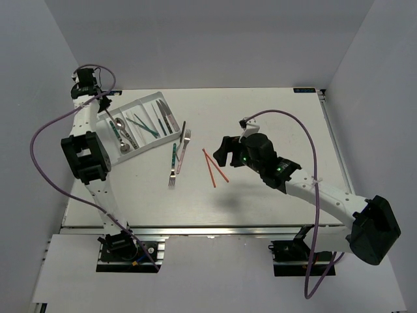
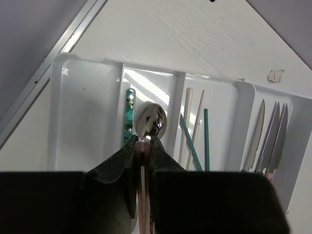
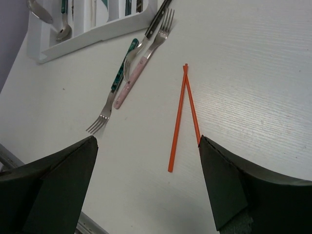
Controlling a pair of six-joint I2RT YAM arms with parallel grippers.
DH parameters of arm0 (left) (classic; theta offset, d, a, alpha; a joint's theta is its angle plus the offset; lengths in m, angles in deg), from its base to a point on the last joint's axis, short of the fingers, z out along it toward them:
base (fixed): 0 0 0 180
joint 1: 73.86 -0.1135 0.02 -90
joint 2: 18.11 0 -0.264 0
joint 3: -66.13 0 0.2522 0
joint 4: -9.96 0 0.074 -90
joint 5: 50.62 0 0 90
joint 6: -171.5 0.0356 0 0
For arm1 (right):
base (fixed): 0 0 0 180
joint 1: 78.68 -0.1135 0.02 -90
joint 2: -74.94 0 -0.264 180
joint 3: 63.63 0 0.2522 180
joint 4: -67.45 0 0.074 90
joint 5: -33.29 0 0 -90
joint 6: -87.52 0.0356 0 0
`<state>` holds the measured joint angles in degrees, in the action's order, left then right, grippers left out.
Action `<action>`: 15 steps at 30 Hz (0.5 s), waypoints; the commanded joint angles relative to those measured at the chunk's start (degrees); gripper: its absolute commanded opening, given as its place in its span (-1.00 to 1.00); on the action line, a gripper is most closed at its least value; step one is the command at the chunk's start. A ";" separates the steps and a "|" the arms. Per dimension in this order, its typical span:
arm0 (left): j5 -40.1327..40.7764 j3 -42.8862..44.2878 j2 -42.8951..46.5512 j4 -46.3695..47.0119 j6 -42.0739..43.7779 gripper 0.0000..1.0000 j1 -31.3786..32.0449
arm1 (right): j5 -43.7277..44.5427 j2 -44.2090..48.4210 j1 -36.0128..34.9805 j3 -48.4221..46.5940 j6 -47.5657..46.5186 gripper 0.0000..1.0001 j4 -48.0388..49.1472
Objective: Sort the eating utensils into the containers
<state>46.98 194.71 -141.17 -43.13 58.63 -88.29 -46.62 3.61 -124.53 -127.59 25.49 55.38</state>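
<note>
White plastic cutlery tray [image 2: 83,97] at tabletop [image 3: 253,73] far left, left fingers [image 2: 119,163] narrow, pinching pink-handled metal spoon [image 2: 151,121] over tray compartment holding a teal-handled utensil, right fingers [image 3: 58,185] spread wide above two thin orange chopsticks [image 3: 183,105] lying on tabletop, loose metal forks [image 3: 129,83] near tray.

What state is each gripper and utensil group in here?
left gripper: shut on the pink-handled spoon, over the cutlery tray
right gripper: open, empty
orange chopsticks: on the table, unsorted
forks: on the table, unsorted
knives: in the cutlery tray's end compartment
teal-handled spoon: lying in the cutlery tray
</note>
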 commanded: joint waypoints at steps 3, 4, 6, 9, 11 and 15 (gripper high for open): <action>2.42 10.76 -4.46 -4.35 1.86 -1.00 0.90 | -3.84 1.90 1.64 1.59 -2.21 0.79 1.03; 3.12 11.64 -6.29 -5.05 2.48 -1.00 0.81 | -4.02 1.90 1.81 1.68 -2.30 0.79 1.12; 3.65 13.05 -7.71 -5.58 2.92 -1.00 0.73 | -4.55 1.81 1.90 1.77 -2.56 0.79 1.29; 3.83 12.71 -8.77 -5.23 2.84 -1.00 0.64 | -4.81 1.46 2.08 1.68 -2.65 0.79 1.38; 3.57 12.79 -9.47 -5.40 2.66 -0.89 0.73 | -4.90 0.93 2.16 1.50 -2.65 0.79 1.56; 2.87 13.23 -10.26 -5.93 2.57 -0.53 0.64 | -5.25 -0.38 2.16 0.71 -2.65 0.79 1.64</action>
<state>49.51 205.29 -152.39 -48.57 60.86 -87.51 -50.97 3.92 -122.56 -126.23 23.93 55.08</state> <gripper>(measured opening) 0.224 0.894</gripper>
